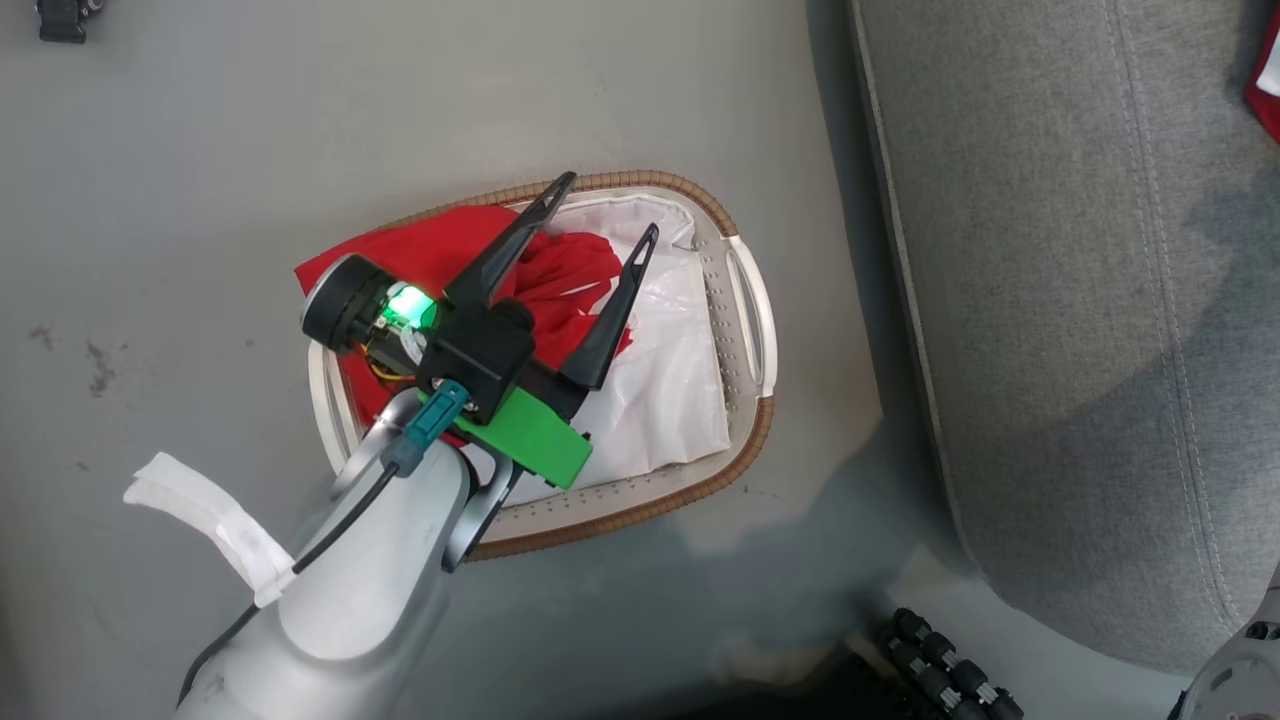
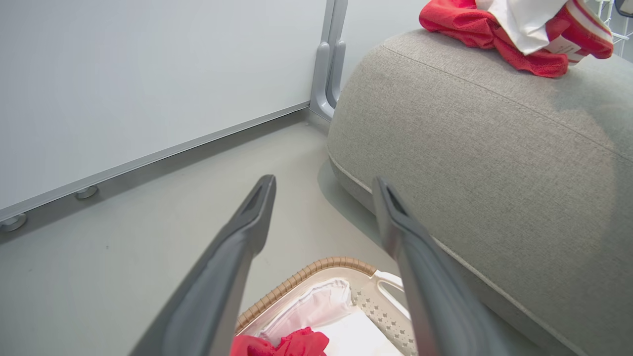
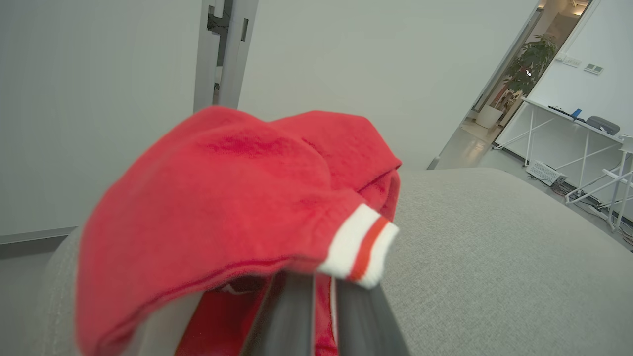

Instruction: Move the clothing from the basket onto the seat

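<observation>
Right pincer (image 3: pixel 324 301) clamped on fuzzy red garment (image 3: pixel 222 198), left pincer (image 1: pixel 611 204) apart above perforated basket (image 1: pixel 742 420).

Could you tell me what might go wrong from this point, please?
1. The open left gripper hangs over the plain red garment, which lies on the thin white liner in the basket; closing might pinch the liner too.
2. The striped garment drapes over the shut right gripper at the seat; pulling back could drag it along.
</observation>
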### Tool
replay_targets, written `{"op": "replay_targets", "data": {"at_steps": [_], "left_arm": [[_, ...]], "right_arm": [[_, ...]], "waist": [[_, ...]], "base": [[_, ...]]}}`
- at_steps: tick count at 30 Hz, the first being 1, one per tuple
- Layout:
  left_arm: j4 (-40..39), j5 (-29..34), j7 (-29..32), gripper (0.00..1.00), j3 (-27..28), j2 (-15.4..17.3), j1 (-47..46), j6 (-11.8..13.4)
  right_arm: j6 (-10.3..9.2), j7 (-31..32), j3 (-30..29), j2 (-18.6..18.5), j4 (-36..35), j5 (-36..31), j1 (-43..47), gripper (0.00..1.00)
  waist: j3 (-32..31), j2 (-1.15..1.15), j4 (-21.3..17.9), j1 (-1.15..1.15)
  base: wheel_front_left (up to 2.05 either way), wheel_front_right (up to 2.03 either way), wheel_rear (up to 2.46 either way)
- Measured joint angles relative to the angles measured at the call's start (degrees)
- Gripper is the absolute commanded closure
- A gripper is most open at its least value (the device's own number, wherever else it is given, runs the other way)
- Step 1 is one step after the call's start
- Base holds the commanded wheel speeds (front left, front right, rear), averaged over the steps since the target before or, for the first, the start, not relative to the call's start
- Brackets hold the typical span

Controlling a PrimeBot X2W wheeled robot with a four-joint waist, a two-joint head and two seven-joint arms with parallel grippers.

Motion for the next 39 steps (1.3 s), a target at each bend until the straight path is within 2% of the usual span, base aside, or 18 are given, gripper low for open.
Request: {"op": "replay_targets", "data": {"at_steps": [1,2,3,12,24,32,39], "left_arm": [[0.1,0.0,0.0,0.0,0.0,0.0,0.3,0.0],[0.3,0.0,0.0,0.0,0.0,0.0,0.5,0.0],[0.5,0.0,0.0,0.0,0.0,0.0,0.7,0.0],[2.3,-1.1,0.0,0.0,0.0,-0.6,1.9,0.0],[3.5,-3.9,0.0,0.0,2.4,-3.1,5.7,0.0],[4.0,-5.3,0.0,0.0,6.3,-4.6,9.8,0.0],[3.9,-5.6,0.0,0.0,11.8,-5.8,14.0,0.0]], "right_arm": [[0.0,0.0,-0.2,0.0,0.5,-0.1,0.3,0.61],[0.0,0.0,-0.2,0.0,0.6,-0.3,0.6,0.04],[0.0,0.0,-0.1,0.2,0.8,-0.5,1.0,0.0],[0.0,0.0,2.2,0.2,2.7,-1.3,4.4,0.0],[0.0,0.0,5.2,0.1,2.5,-1.2,14.9,0.0],[0.0,0.0,8.2,-2.5,2.7,-0.9,17.4,0.0],[0.0,0.0,13.9,-3.9,3.6,0.4,17.0,0.0]], "waist": [[-0.3,0.0,0.0,0.0],[-0.5,0.0,-0.1,0.0],[-0.8,0.0,-0.1,0.0],[-4.0,0.0,-0.5,0.0],[-12.1,0.0,-0.5,0.0],[-18.7,0.0,0.6,-0.01],[-24.4,0.0,2.5,-0.01]], "base": [[0.0,0.0,0.0],[0.0,0.0,0.0],[0.0,0.0,0.0],[0.0,0.0,0.0],[0.0,0.0,0.0],[0.0,0.0,0.0],[0.0,0.0,0.0]]}}
